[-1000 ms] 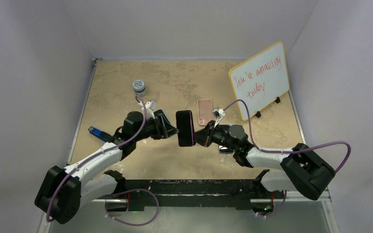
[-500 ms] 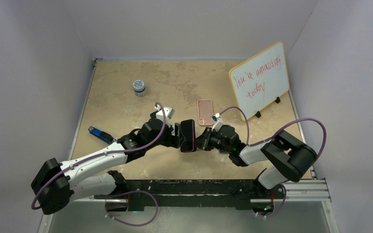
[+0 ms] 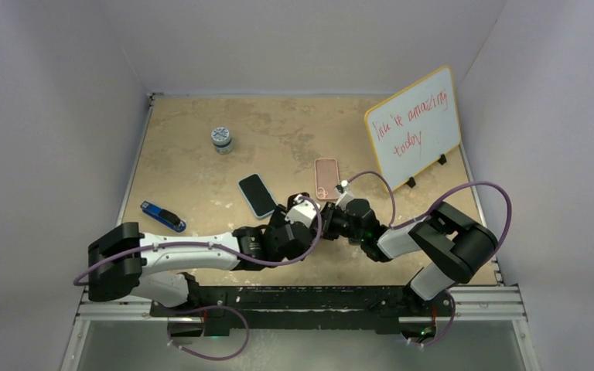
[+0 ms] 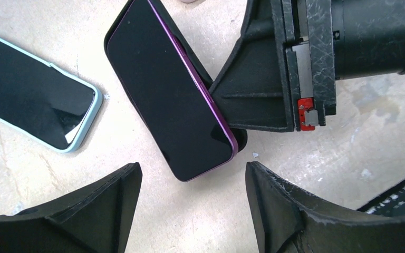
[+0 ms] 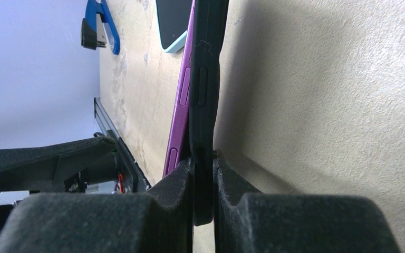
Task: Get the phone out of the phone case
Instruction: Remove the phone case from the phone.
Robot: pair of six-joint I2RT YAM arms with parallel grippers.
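Phone (image 4: pixel 171 89), purple and seemingly part-lifted from its black case (image 5: pixel 208 79), sits toward the near edge of the worktop (image 3: pixel 201 139), long axis slanting away from the left pincer (image 4: pixel 192 205), which gapes empty just short of its near end; right pincer (image 5: pixel 203 163) clamps the case's edge

Whiteboard (image 3: pixel 415 127): yellow-framed, propped on black feet at the far right, with red handwriting.
Jar (image 3: pixel 220 139): small, grey-lidded, upright at the far left.
Light-blue-cased phone (image 3: pixel 257 195): flat, screen up, mid-table.
Pink phone case (image 3: pixel 326 178): flat, near the whiteboard.
Blue stapler (image 3: pixel 162 216): by the left edge.
Table (image 3: pixel 193 166): mottled tan.
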